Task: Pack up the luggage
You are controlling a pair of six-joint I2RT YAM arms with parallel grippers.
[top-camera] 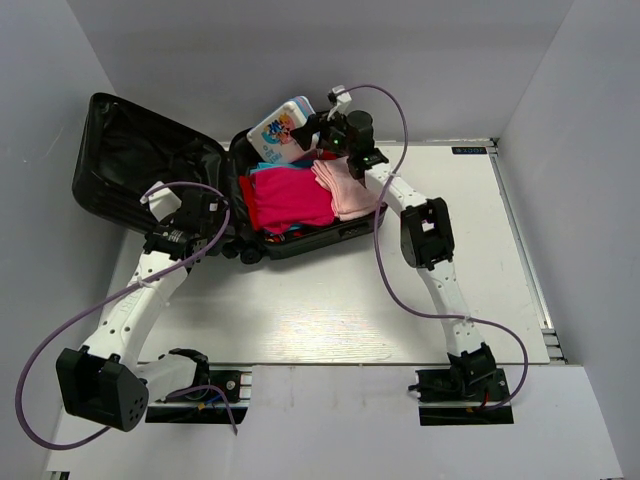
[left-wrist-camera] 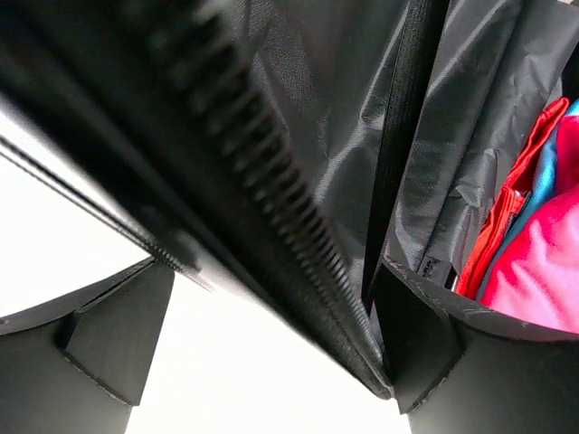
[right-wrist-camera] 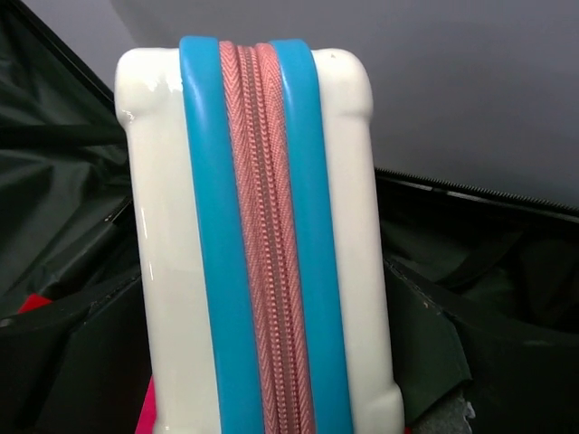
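Observation:
The luggage (top-camera: 300,244) lies open at the back of the table, its lid (top-camera: 130,160) flung to the left. Magenta clothes (top-camera: 290,195) and a folded pink cloth (top-camera: 345,185) fill its base. A white case (top-camera: 280,128) with blue bands and a pink zipper stands tilted at the base's far edge. My right gripper (top-camera: 318,135) is open, and the case (right-wrist-camera: 262,235) stands between its fingers, which are close on either side. My left gripper (left-wrist-camera: 271,362) is open around the lid's zippered rim (left-wrist-camera: 271,217), which rests against the right finger (left-wrist-camera: 416,353).
Grey walls close in the table on the left, back and right. Purple cables (top-camera: 400,110) loop above both arms. A metal rail (top-camera: 520,240) runs along the table's right edge. The luggage's black lining (right-wrist-camera: 507,271) sits behind the case.

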